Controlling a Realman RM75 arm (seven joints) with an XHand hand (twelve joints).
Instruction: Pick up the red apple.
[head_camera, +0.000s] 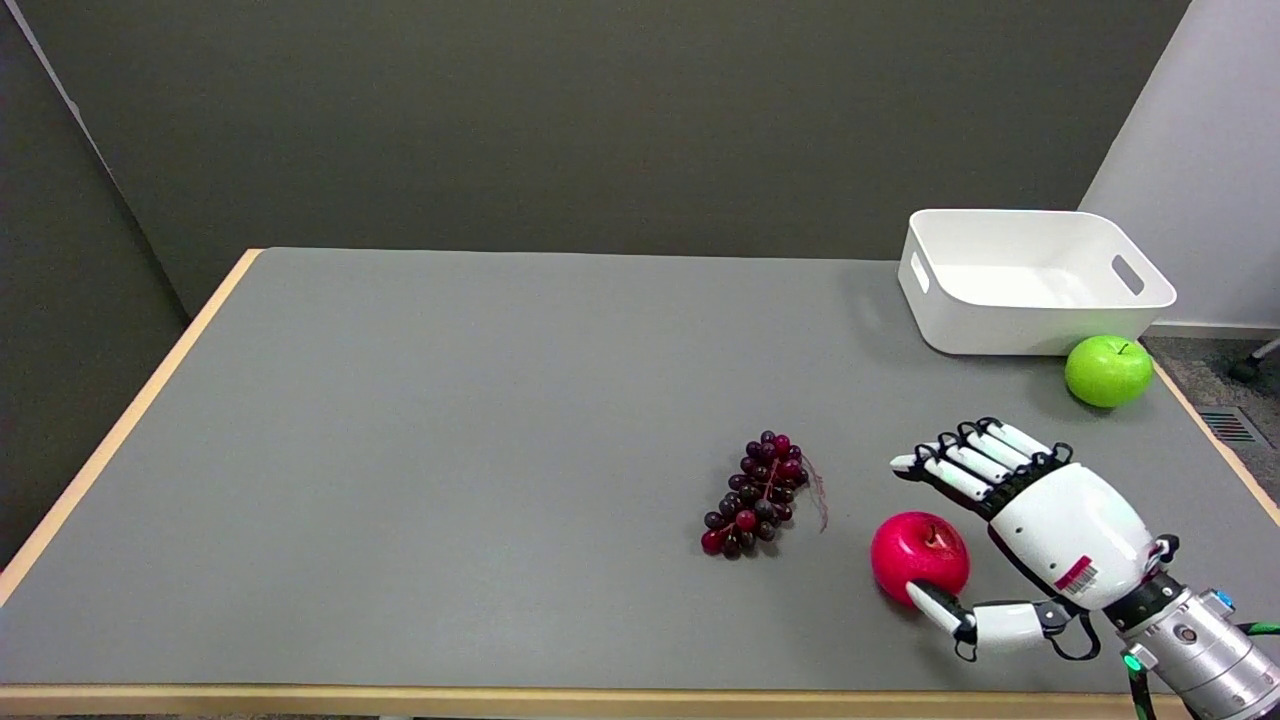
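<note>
A red apple (915, 553) sits on the grey table (450, 450) near the front right, stem up. My right hand (1040, 530) reaches in from the lower right and lies around the apple's right side. Its fingers (965, 462) stretch out above and beyond the apple, apart from it, and the thumb tip (935, 603) lies against the apple's near side. The hand has not closed on the fruit.
A bunch of dark purple grapes (760, 495) lies left of the apple. A green apple (1108, 370) rests near the table's right edge, in front of a white plastic bin (1030, 280) at the back right corner.
</note>
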